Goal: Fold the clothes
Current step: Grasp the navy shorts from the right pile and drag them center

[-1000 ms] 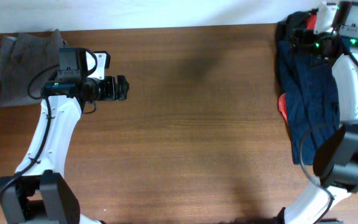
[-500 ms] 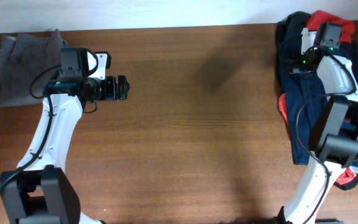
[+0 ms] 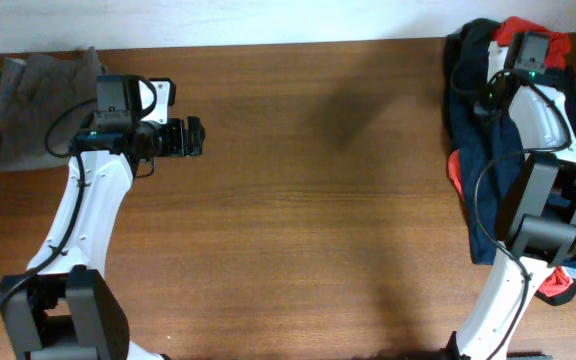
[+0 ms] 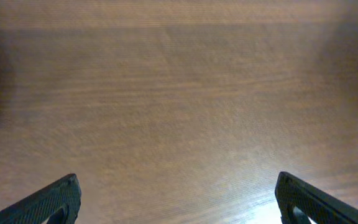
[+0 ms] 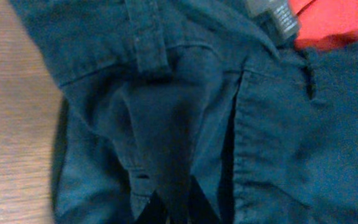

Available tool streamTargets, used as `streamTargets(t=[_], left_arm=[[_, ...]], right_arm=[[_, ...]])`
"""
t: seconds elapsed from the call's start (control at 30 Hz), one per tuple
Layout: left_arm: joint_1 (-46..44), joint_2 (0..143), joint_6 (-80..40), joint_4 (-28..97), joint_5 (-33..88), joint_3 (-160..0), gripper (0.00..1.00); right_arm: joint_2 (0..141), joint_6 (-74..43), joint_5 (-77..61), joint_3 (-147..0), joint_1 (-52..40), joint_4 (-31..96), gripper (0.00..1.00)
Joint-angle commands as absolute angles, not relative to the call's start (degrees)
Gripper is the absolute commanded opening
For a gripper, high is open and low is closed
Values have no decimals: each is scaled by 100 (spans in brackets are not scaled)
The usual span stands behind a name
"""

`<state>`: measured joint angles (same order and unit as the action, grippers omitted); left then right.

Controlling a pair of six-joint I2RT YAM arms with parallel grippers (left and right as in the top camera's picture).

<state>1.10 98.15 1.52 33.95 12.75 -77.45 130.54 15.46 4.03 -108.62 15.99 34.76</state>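
Brown wooden table [image 3: 318, 200] seen from above, with a pale wall strip along its far edge.

Clothes lie in two places. Grey shorts [image 3: 43, 105] rest flat at the far left corner, apart from both arms. A loose pile occupies the right edge: navy shorts [image 3: 488, 180] spread along most of it, a red T-shirt [image 3: 558, 45] shows at the far end and again as a small patch at the pile's left margin, and a black garment [image 3: 463, 50] sits at the far left of the heap. The right arm covers much of the pile, and its near end is cut off by the arm's base.

In the right wrist view the navy shorts [image 5: 278, 137] fill the picture, with a belt loop [image 5: 148, 37], a grey label [image 5: 272, 15] and a corner of red cloth beside it. The fingers are hard to separate from the dark fabric.

The left gripper [image 3: 196, 137] hangs over bare wood, just right of the grey shorts, its jaws wide apart and touching nothing; its two fingertips [image 4: 55, 199] frame only table.

The right gripper [image 3: 488, 100] is down on the far part of the pile, its jaws together, pinching a raised fold of the navy shorts that narrows toward them [image 5: 173, 214].
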Motion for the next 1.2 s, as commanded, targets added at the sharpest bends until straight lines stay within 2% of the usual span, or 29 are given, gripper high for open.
streamTargets(t=[0.0, 0.2, 0.3, 0.63, 0.97, 1.03, 1.13, 1.17], left_arm=[[169, 9865, 242, 3251, 1061, -7972, 99], [357, 9865, 89, 3225, 1070, -8176, 99], [523, 9830, 82, 3306, 1109, -8287, 99], [1352, 9242, 84, 3588, 1116, -8401, 99], [1896, 9113, 84, 3833, 1116, -8401, 99], [1951, 9113, 84, 3815, 1118, -8401, 99], [1966, 9113, 84, 3811, 1118, -8403, 99], [1966, 9113, 84, 3811, 1120, -8401, 99]], right_arm=[[12427, 1564, 456, -11990, 1229, 4010, 4], [12239, 1564, 174, -13939, 412, 5468, 4], [12239, 1564, 174, -14370, -58, 5859, 4], [12492, 1448, 108, -14427, -2084, 6355, 4], [13176, 1302, -1525, -14427, -2764, 6237, 6], [13266, 1306, -1938, -14427, -2919, 6202, 13], [13325, 1487, -2281, -14427, -3232, 6189, 34], [13325, 1553, -2265, -14427, -3315, 6198, 50]])
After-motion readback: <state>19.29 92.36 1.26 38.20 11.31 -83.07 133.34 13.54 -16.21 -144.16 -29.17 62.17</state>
